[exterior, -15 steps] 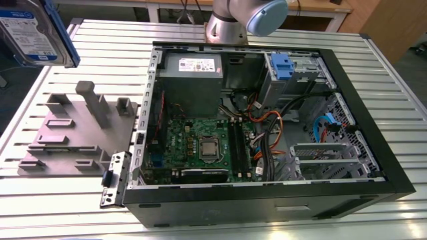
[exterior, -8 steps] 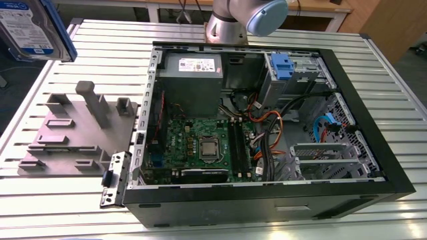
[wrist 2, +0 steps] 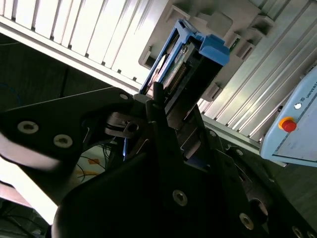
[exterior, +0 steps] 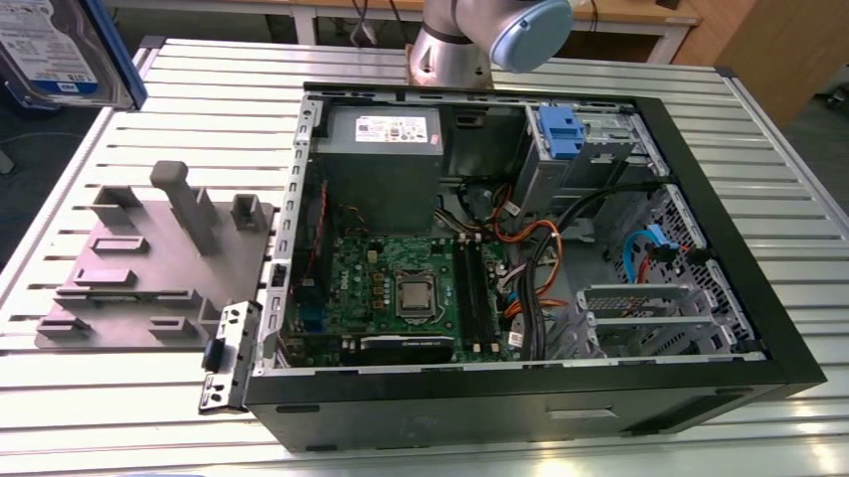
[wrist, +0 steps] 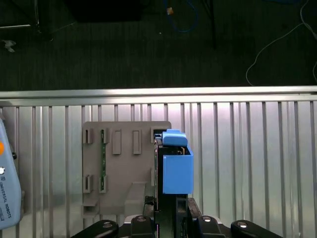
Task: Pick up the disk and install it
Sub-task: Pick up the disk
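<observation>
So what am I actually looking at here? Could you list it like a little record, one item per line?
table: slatted metal
computer case: lying on the table, side open, circuit board showing
arm: stands behind the computer case
disk: silver drive with blue side rails, held in the air above the table
gripper: closed on the disk
grey fixture: on the table, at the exterior view's left of the computer case

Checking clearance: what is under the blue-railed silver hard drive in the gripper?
In the first wrist view, the blue-railed silver hard drive held by the gripper hangs over the slatted metal table, beside the grey plastic fixture plate. The drive covers whatever lies straight beneath.
</observation>
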Robot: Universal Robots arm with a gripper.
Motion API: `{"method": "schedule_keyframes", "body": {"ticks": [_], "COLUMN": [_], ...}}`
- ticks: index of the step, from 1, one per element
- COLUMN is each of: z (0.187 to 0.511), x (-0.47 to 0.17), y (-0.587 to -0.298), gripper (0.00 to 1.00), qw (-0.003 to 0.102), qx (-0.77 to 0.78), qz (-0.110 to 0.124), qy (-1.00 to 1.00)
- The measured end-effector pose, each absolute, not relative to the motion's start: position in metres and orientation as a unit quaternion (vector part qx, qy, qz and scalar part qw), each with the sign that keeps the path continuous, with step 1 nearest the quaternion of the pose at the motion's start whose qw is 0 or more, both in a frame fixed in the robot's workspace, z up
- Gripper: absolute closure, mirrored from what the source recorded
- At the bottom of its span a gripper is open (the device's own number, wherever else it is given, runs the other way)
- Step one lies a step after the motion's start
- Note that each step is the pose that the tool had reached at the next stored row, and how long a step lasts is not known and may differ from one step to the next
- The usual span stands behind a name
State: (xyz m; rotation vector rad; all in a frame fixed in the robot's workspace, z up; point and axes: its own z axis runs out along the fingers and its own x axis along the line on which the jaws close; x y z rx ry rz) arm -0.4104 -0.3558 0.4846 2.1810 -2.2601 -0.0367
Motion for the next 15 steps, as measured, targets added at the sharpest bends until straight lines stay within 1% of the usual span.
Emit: {"method": "schedule_keyframes", "body": {"ticks": [15], "z": [0.513], "x": [-0.410], "y": [-0.356], "gripper": [0.65], "qw": [0.000], "qx": [0.694], "qz": [-0.012], "qy": [-0.720]}}
